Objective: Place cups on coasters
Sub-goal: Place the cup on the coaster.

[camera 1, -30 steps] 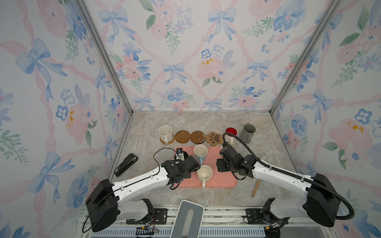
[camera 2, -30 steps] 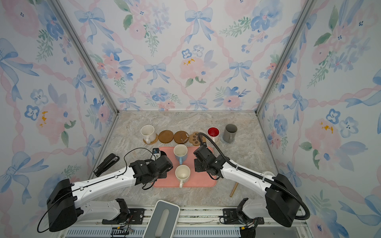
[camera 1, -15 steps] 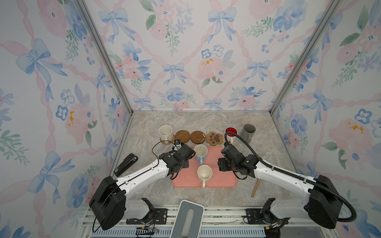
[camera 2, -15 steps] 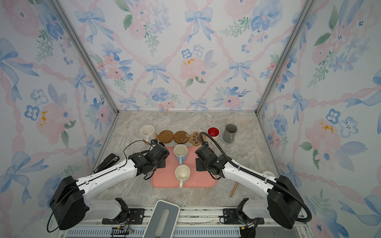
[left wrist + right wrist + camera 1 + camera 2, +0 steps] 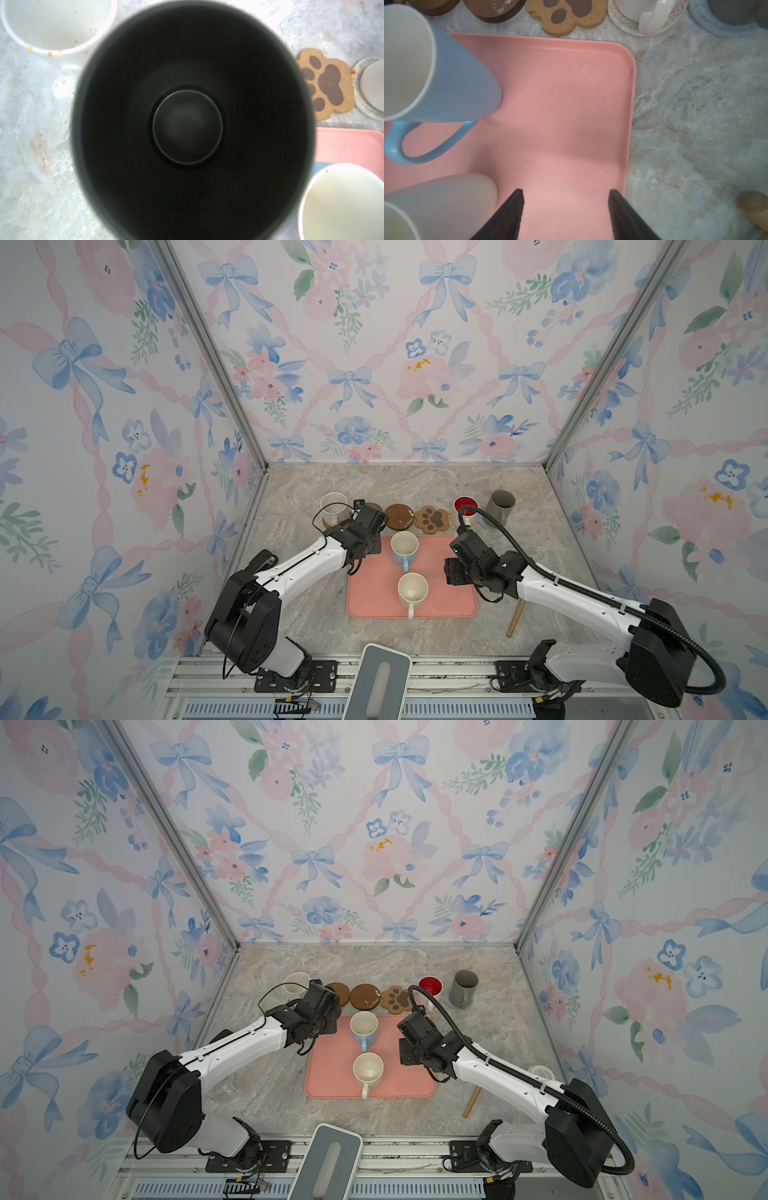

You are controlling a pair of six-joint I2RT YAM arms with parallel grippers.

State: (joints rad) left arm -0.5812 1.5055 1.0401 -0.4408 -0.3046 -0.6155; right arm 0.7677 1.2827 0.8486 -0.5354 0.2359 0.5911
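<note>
Currently the left end effector (image 5: 365, 526) is closed on the black mug (image 5: 187, 124), whose dark inside fills the left wrist view; the fingers themselves are hidden there. In both top views it hangs over the first brown round (image 5: 337, 992) in the row at the back of the worktop (image 5: 395, 485), between the cream mug (image 5: 334, 508) and the second brown round (image 5: 400, 516). Whether the black mug touches that coaster, I cannot tell.

The right end effector (image 5: 564, 207) has its fingers (image 5: 508, 214) well apart and holds nothing. It hovers over the right part of the pink tray (image 5: 449, 601), near the tray's edge.

Along the row, the cream mug stands upright on the rattan round (image 5: 329, 524). The second brown round and the paw coaster (image 5: 432, 519) lie bare, just beside each other. The red-lined mug (image 5: 465, 508) sits on the cream woven round (image 5: 618, 20), and the grey mug (image 5: 500, 506) sits on the blue woven round (image 5: 702, 22) at the right end.

Two mugs stand upright on the tray. The blue mug (image 5: 404, 549) is toward the back, and the second cream mug (image 5: 412, 593) is just in front of it. Both handles point to the front.
</note>
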